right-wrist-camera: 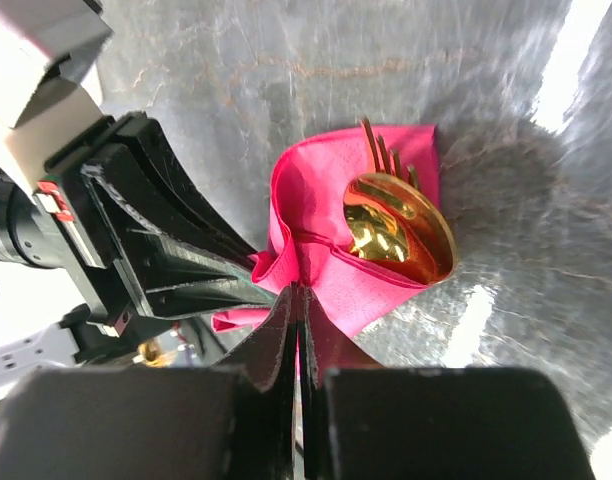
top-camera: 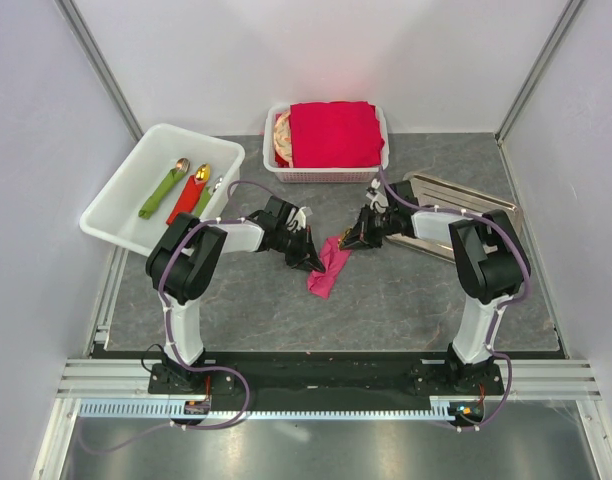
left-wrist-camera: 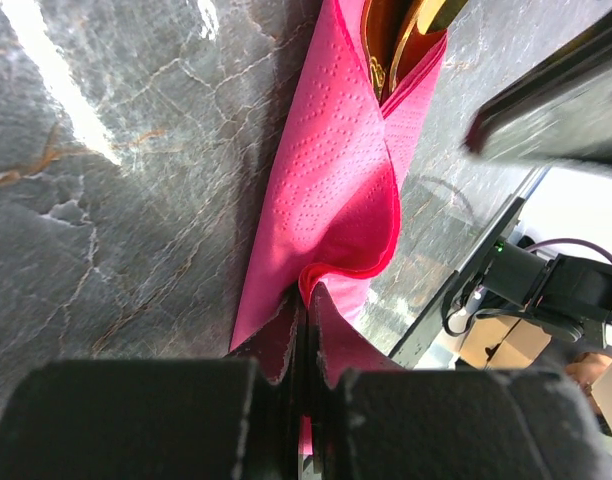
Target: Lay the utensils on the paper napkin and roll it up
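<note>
Two table-mounted robot arms are working a thin magenta-pink paper napkin (top-camera: 328, 272) at the centre of a grey marbled tabletop (top-camera: 416, 300), approx. midway btwn the arms. The left gripper (left-wrist-camera: 301, 335) is clamping a bunched edge of the sheet, jaws closed on the paper. The right gripper (right-wrist-camera: 298, 305), reaching in from the opp. side, is hovering empty just over the napkin, its jaws also pressed together. The slim, shiny gold-coloured metal utensils (right-wrist-camera: 391, 200), an oval-bowled spoon (right-wrist-camera: 404, 235) w/ fork tines (right-wrist-camera: 379, 150) showing behind it, are lying inside the napkin. The paper is cupping up around them like a pocket, w/ their heads poking out at one end. Only the left arm is gripping paper, not metal, prob. so the sheet can be drawn over and turned round the cutlery. The placing step appears done, but the roll is looking loose and unfinished. Thin paper under the left gripper's pinch could tear, and the utensils could slide out of the open end. At rear left, a white plastic tub (top-camera: 116, 205) is holding gold spoons wrapped in green (top-camera: 161, 192) and red (top-camera: 189, 197) napkins. A white basket (top-camera: 277, 168) at rear centre is carrying a thick red napkin stack (top-camera: 334, 133).
</note>
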